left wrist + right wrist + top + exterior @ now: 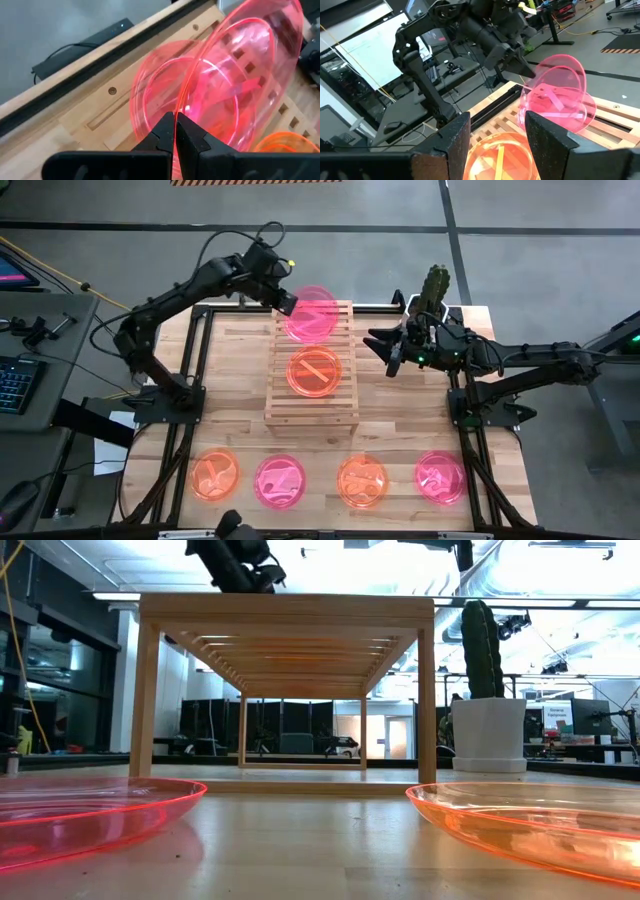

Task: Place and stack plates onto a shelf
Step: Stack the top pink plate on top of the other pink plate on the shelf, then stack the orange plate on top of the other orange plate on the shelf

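Pinching a pink plate [240,85] by its rim, left hand [174,131] closed, over the shelf [312,402].

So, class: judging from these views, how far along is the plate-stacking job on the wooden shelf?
Done: an orange plate lies on the shelf, and a pink plate at its far end. In hand: the left gripper pinches a tilted pink plate above that one. Left: four plates along the table's near edge. The right gripper waits open beside the shelf.

In the low view we see only the near rims of a pink plate [85,802] and an orange plate [540,820], both cut by the frame. The shelf [285,610] top hides whatever lies on it from this view.
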### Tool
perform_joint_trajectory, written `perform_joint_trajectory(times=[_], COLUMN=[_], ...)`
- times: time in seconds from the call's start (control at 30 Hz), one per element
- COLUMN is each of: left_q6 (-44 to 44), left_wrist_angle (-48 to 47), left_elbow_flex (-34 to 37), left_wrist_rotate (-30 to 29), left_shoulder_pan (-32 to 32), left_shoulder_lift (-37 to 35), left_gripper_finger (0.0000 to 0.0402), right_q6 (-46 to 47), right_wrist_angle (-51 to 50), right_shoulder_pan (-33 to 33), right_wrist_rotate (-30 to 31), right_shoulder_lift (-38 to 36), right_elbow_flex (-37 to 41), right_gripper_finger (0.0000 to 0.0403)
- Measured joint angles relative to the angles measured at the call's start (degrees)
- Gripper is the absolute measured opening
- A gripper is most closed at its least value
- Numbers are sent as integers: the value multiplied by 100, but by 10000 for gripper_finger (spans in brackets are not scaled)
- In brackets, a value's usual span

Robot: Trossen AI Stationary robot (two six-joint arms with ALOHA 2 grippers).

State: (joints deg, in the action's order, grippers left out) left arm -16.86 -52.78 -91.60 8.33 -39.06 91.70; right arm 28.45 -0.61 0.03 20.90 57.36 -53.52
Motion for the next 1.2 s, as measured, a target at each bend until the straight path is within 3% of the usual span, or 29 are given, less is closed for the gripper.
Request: perform_joint_trajectory(times=[0.27,0.67,0.87,1.0,1.2], left_q6=[353,509,414,189,-259], left_wrist_angle=[-16,-3,76,1019,3691], left_elbow_flex=[-2,-2,1,461,2231], left_wrist_rotate=[-82,111,442,648,642], left_shoulder_pan=[8,1,-39,323,1583], left_shoulder_lift=[130,-36,-621,-1482,-3064], left_gripper_finger=[9,140,172,174,173], right_q6=[2,2,4,5,10], right_wrist_angle=[1,1,1,1,1], right_shoulder_pan=[0,0,0,0,2], right_wrist_rotate=[-6,-6,-30,-630,-1255], right_shoulder_lift=[0,0,0,0,0], right_elbow_flex=[0,0,0,0,0], right_gripper_finger=[172,172,172,172,172])
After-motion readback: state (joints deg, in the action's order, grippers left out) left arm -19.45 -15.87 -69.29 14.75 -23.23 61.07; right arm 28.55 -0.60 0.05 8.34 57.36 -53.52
